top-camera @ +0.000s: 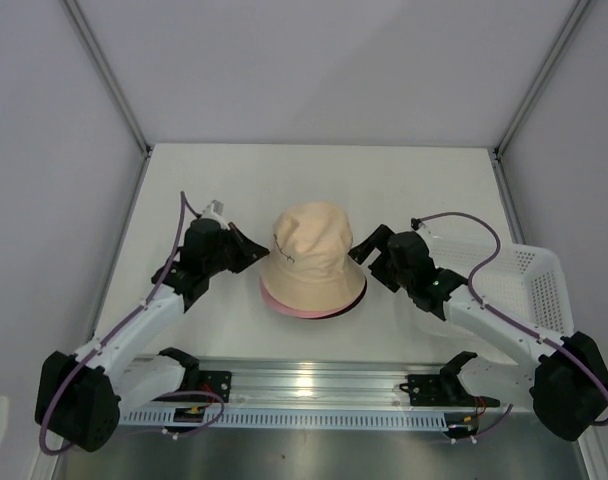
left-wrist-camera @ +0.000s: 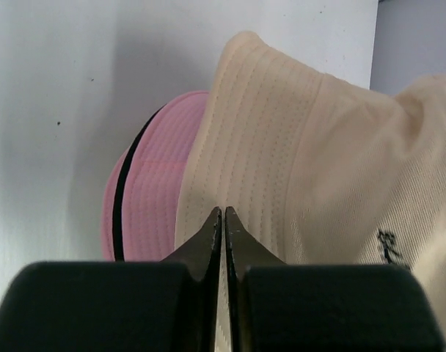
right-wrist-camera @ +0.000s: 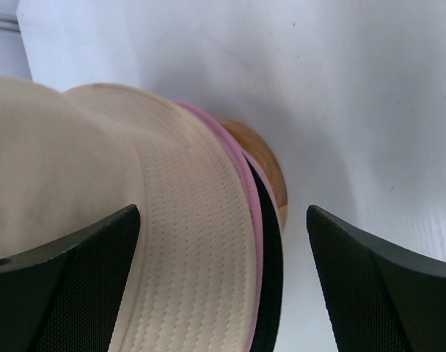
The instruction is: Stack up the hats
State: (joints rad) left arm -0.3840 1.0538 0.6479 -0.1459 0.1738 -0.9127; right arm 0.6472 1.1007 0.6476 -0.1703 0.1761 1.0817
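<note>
Where the two black fingers (left-wrist-camera: 206, 246) of the left gripper (left-wrist-camera: 223, 214) taper to their tips, they are pressed flat together, right at the stitched brim of the soft beige fabric bucket hat (left-wrist-camera: 282, 147). No cloth is caught between them. The right gripper (right-wrist-camera: 223, 213) holds its textured black fingers (right-wrist-camera: 76, 286) spread wide, and in its wrist view the layered brims lie between them.

The beige hat sits on top, with a rounded crown, rows of stitching around the brim and a small dark stitched mark (left-wrist-camera: 389, 247) on its side. Just under its brim shows the brim of the pink fabric bucket hat (right-wrist-camera: 249, 198), and under that the thin edge of the black fabric bucket hat (right-wrist-camera: 271, 249). A round-topped wooden stand (right-wrist-camera: 265, 158) peeks out beneath them. The stack stands mid-way across the white table (top-camera: 414, 180), between the two grippers. A white perforated plastic basket (top-camera: 529, 280) sits at the table's right edge, beside the right arm.
</note>
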